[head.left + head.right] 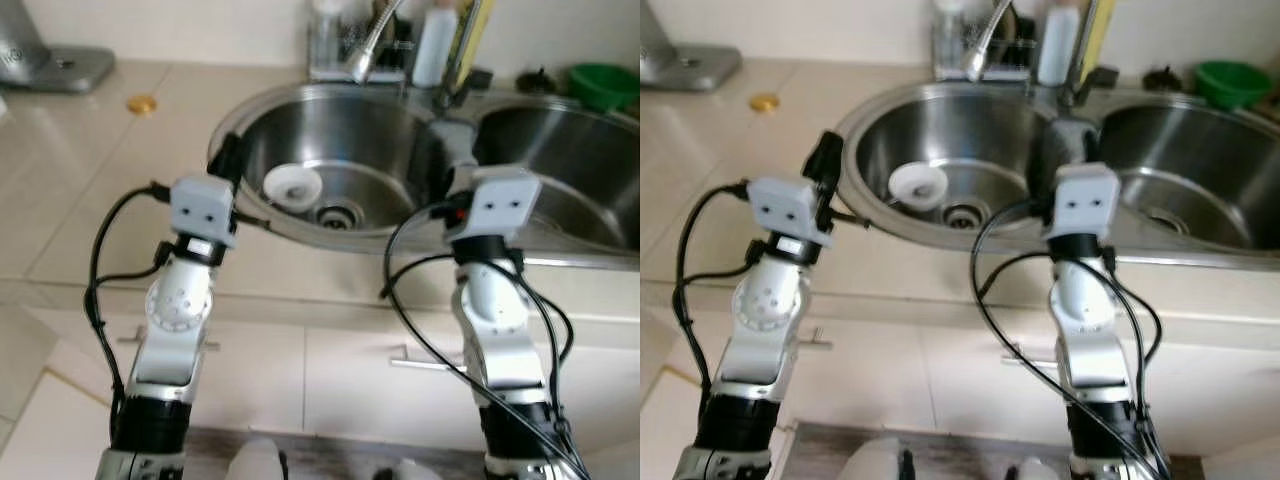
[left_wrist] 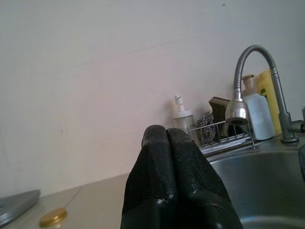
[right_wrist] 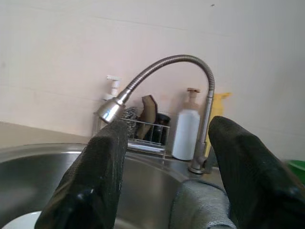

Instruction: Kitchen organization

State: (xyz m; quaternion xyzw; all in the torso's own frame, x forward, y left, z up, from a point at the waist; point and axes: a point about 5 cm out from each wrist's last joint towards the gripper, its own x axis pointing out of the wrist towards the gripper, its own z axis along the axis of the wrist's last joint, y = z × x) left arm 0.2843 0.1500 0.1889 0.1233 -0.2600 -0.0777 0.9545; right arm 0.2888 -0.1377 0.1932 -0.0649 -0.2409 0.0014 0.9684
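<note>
- Gold lid (image 1: 141, 103): lies on the counter (image 1: 80, 190), well apart from both arms. If it is part of the tidy-up, reaching for it from this stance would likely drag the left arm's cable (image 1: 105, 250) across the counter edge.
- Left gripper (image 2: 167, 136): fingers pressed together, holding nothing, poised at the rim of the left sink basin (image 1: 240, 125). A closed tool cannot take the dish; if it descends without opening first, the likely result is a push, not a grasp.
- White dish (image 1: 292, 185): sits low in the left basin, just beside the drain (image 1: 335, 214). Steel is slick; a nudge could slide the dish onto the drain or tip it against the wall.
- Faucet (image 3: 157, 71): the spout arcs over the left basin. An arm rising out of the basin could strike the spray head.
- Grey cloth (image 3: 200, 205): draped on the divider between the basins.
- Right gripper (image 3: 167, 167): fingers spread apart, empty, short of the cloth and pointing forward. Closing too shallow would pinch only a fold, and the cloth could slip into a basin.
</note>
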